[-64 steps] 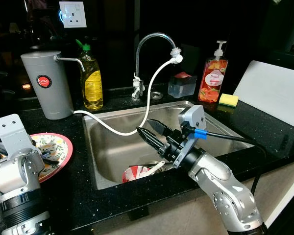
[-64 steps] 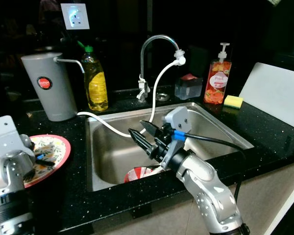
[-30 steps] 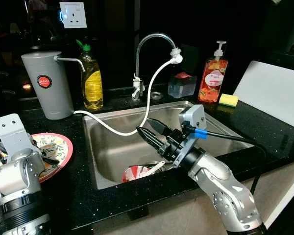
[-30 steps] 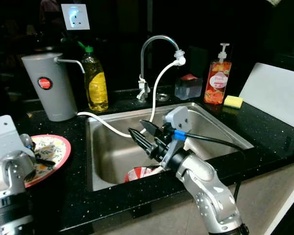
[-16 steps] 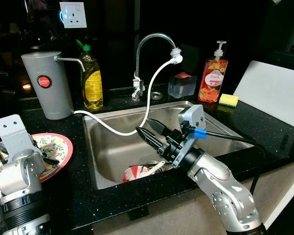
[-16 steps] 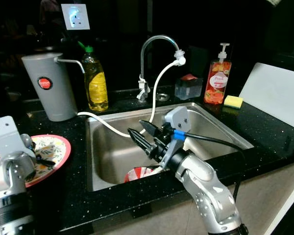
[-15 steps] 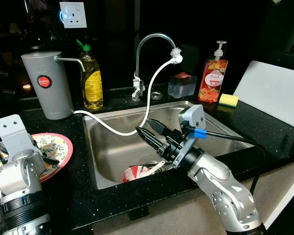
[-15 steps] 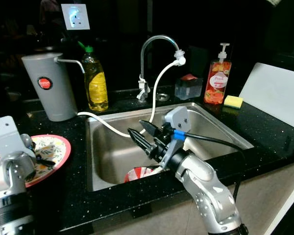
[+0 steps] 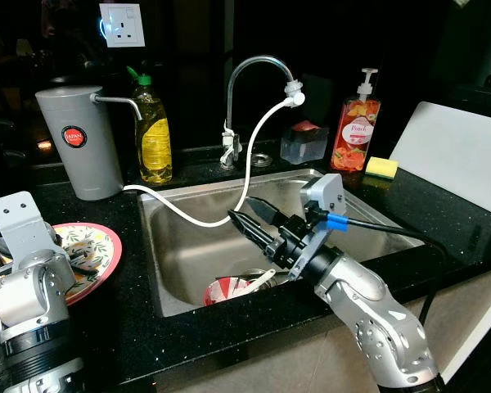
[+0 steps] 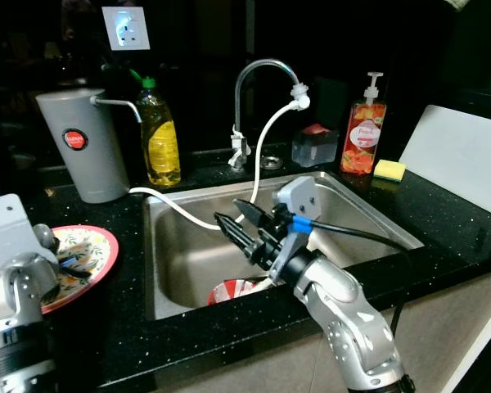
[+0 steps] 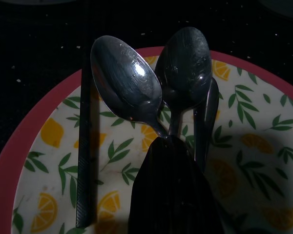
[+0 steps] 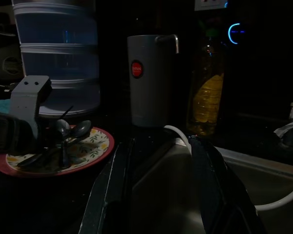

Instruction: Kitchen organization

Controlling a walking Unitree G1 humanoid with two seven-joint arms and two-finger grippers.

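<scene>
A red-rimmed plate (image 9: 102, 246) with a lemon pattern lies on the black counter at the left. My left gripper (image 9: 80, 260) is low over it, shut on the handles of the spoons (image 11: 124, 80), whose bowls tilt up off the plate (image 11: 49, 146). A thin black stick (image 11: 83, 146) lies on the plate beside them. My right gripper (image 9: 241, 210) hangs open over the steel sink (image 9: 188, 254), holding nothing. A red patterned bowl (image 9: 225, 291) with a utensil in it sits on the sink floor below it.
Along the back stand a grey water dispenser (image 9: 74, 139), a yellow dish soap bottle (image 9: 154, 135), the tap (image 9: 254, 64) with a white hose (image 9: 258, 147), a peach soap pump (image 9: 356, 131) and a yellow sponge (image 9: 382, 167). A white cutting board (image 9: 458, 151) leans at the right.
Hardly anything: my left gripper is still low over the plate, much as before. The right arm holds its place over the sink.
</scene>
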